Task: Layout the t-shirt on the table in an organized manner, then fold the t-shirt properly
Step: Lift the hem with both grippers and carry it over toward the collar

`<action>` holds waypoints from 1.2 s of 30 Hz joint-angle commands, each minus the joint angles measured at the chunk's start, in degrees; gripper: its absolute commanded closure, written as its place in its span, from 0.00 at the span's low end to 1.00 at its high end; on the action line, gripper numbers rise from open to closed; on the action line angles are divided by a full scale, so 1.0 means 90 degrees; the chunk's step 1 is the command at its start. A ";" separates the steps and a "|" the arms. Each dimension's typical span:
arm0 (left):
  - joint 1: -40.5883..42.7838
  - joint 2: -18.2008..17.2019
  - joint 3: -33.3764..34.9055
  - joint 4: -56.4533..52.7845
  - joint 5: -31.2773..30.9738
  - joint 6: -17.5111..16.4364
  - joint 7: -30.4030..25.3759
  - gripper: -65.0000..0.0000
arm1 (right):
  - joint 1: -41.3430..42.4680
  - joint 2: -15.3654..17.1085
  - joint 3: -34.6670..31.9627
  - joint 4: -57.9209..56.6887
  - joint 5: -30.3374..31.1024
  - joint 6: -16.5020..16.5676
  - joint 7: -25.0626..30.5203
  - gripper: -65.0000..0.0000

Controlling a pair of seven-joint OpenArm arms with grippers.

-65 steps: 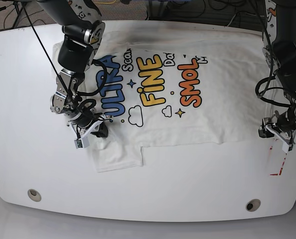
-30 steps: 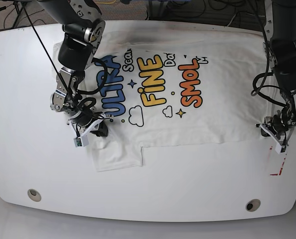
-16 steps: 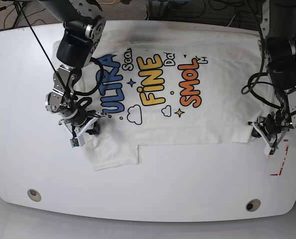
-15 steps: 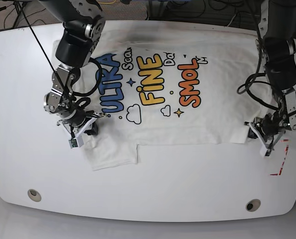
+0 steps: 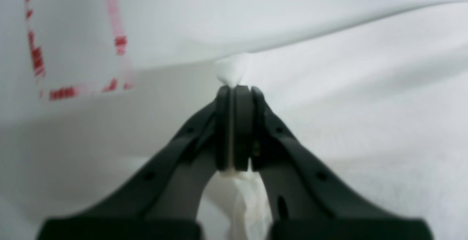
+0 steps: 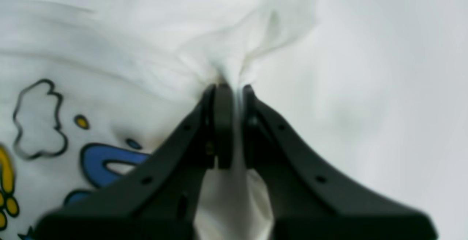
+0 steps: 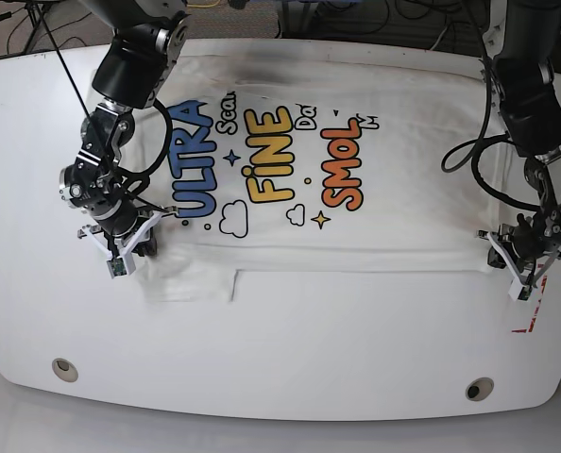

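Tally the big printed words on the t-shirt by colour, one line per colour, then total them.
On the t-shirt:
Blue: 1, ULTRA
Yellow: 1, FINE
Orange: 1, SMOL
Total: 3

T-shirt (image 7: 356, 222): spread across the far half of the table (image 7: 290, 349). Right gripper (image 7: 120, 247) at its left edge, left gripper (image 7: 507, 255) at its right edge; tape rectangle (image 7: 531, 307) just beside the latter.

Glossy white table (image 7: 290, 349), rounded corners, two metal grommets (image 7: 65, 369) near front edge. Spread flat on top: printed white t-shirt (image 7: 356, 226). Red-white tape rectangle (image 7: 531, 307) stuck beside shirt's edge.
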 commanded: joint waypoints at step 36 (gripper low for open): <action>0.2419 0.0102 -0.0527 0.4526 -0.0072 -0.0006 0.1748 1.00 | -0.2399 -0.0197 0.0055 0.3936 0.0140 -0.0013 -0.1179 0.96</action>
